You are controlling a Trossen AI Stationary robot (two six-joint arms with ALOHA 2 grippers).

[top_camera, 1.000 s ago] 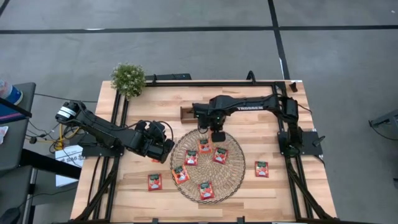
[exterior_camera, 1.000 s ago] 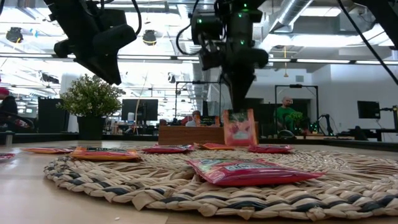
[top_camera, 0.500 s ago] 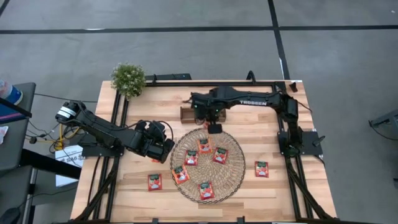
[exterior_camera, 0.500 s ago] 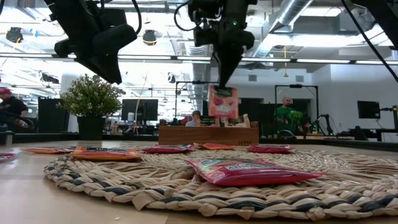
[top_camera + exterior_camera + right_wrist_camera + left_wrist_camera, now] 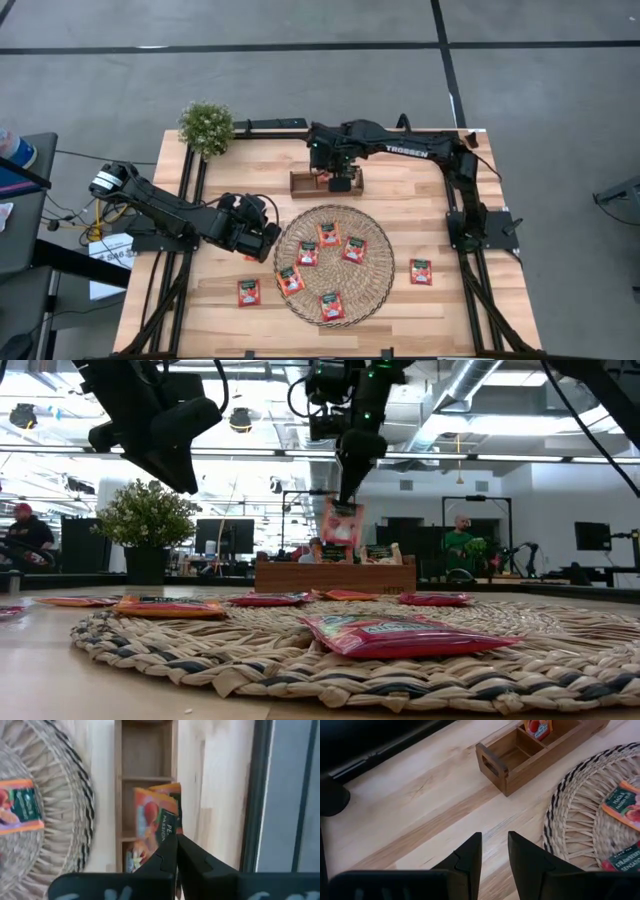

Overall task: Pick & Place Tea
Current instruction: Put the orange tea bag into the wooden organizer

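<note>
From above, the right gripper (image 5: 343, 178) hangs over the wooden tray (image 5: 300, 184), clamped on a tea sachet (image 5: 341, 523); five sachets lie on the woven mat (image 5: 375, 290). At table height, that sachet dangles above the tray. The left gripper (image 5: 494, 851) hovers beside the mat, fingers slightly parted, empty. The right wrist view shows the sachet above the tray's middle compartment.

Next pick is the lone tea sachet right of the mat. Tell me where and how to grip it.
The sachet lies flat on the bare table, clear of the woven mat. Probably best to come straight down from above and pinch one outer edge, since a flat packet offers no raised part. The right hand is shut on another sachet.
</note>
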